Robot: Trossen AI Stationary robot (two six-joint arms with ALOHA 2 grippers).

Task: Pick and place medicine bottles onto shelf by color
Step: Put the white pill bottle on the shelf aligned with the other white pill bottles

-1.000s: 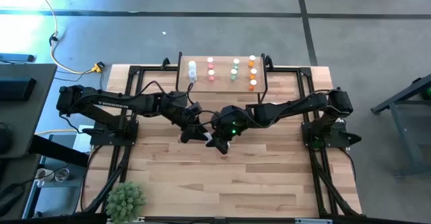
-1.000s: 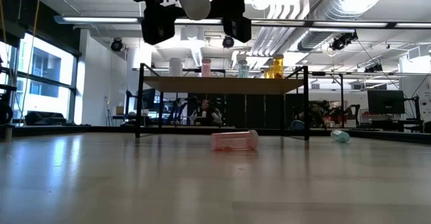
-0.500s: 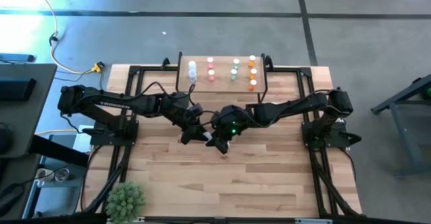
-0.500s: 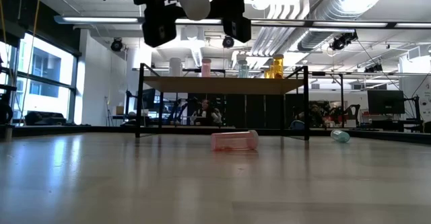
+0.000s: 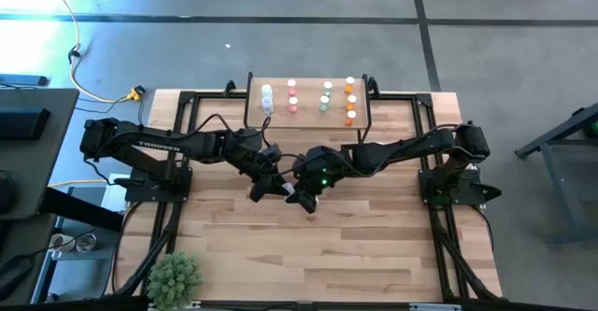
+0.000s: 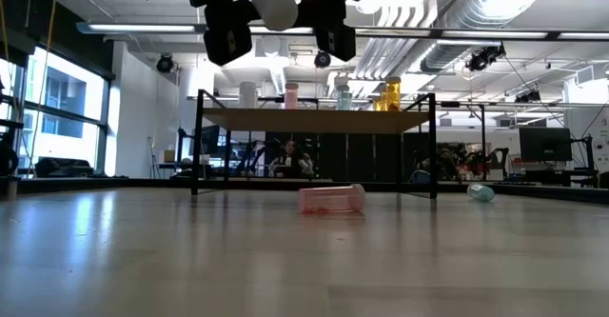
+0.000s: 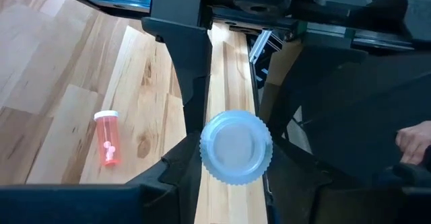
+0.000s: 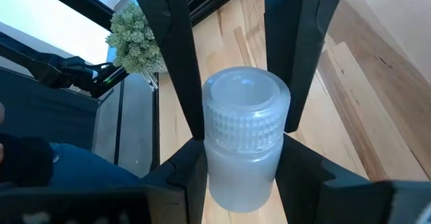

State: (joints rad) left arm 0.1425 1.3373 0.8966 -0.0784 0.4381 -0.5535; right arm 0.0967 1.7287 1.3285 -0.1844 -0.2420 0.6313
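Grippers meet above the middle of the wooden tabletop [image 5: 355, 246], well off its surface; the right gripper [image 8: 237, 133] is clamped on a translucent white cylindrical vial with a ribbed cap [image 8: 244, 133], and the left gripper [image 7: 232, 150] has its dark fingers [image 7: 192, 83] either side of that same vial's cap end, though I cannot tell whether they press it; a pink-red vial with a white cap [image 6: 331, 198] lies on its side in front of the small light-wood shelf on black legs [image 6: 314, 120]; white, pink, green and orange vials stand in columns on that shelf; a pale bluish vial [image 6: 481, 192] lies off to the side; a green spiky plant [image 5: 175, 276] sits at the table's near corner.
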